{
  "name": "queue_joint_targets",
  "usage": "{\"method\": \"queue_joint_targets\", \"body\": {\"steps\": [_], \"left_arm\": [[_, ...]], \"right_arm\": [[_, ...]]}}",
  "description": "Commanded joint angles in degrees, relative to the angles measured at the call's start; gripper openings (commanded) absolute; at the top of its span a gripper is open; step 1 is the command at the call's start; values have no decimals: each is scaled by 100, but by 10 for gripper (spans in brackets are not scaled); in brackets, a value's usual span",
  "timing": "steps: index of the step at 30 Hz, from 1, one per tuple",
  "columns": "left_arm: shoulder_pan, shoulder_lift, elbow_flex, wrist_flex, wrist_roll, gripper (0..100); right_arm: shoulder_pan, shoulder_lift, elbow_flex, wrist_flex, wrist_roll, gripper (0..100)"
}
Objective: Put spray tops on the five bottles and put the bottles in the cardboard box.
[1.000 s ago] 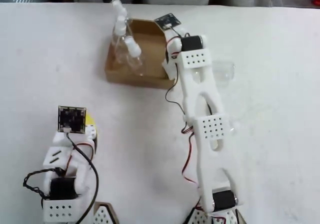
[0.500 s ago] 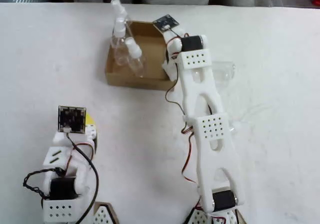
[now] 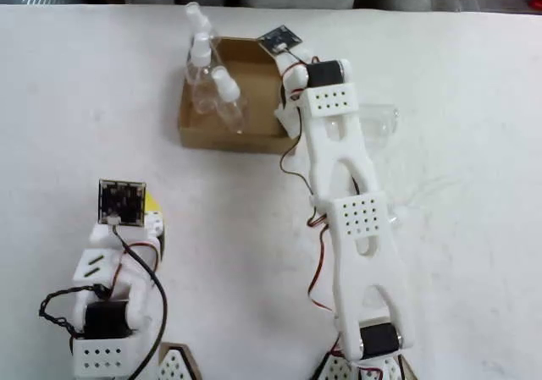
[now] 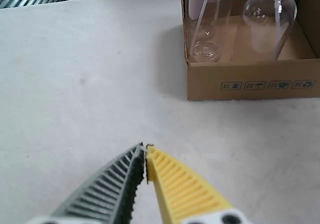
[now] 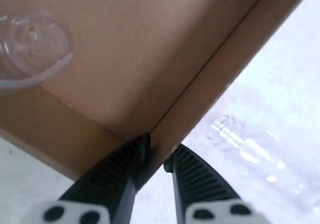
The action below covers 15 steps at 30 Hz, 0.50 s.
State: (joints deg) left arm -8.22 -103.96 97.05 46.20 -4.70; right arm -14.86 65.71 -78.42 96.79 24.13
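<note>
The cardboard box (image 3: 222,134) stands at the back middle of the table, with three clear bottles (image 3: 227,101) with white spray tops upright inside. My right gripper (image 5: 156,154) is shut on the box's wall next to a corner, one finger inside and one outside; from above it sits at the box's right side (image 3: 288,105). Another clear bottle (image 3: 383,118) lies on the table right of that arm, visible as a clear bottle (image 5: 252,146) outside the box. My left gripper (image 4: 145,156) is shut and empty, low at the front left (image 3: 154,211), facing the box (image 4: 250,84).
A faint clear item (image 3: 419,192) lies on the white table right of the right arm's middle. The right arm (image 3: 351,219) stretches from the front edge to the box. Bare table lies between the left gripper and the box.
The box and its bottles have shifted and turned slightly to the left, with the right gripper on its wall. The left arm has not moved.
</note>
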Motion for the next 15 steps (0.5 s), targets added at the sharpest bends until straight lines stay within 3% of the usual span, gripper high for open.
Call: {"method": "queue_joint_targets", "body": {"steps": [1, 15], "left_arm": [[57, -40, 0, -44, -44, 24], [57, -40, 0, -123, -44, 24]], "right_arm": [[-110, -110, 18, 207, 105, 15], [-198, -462, 554, 224, 88, 15]]}}
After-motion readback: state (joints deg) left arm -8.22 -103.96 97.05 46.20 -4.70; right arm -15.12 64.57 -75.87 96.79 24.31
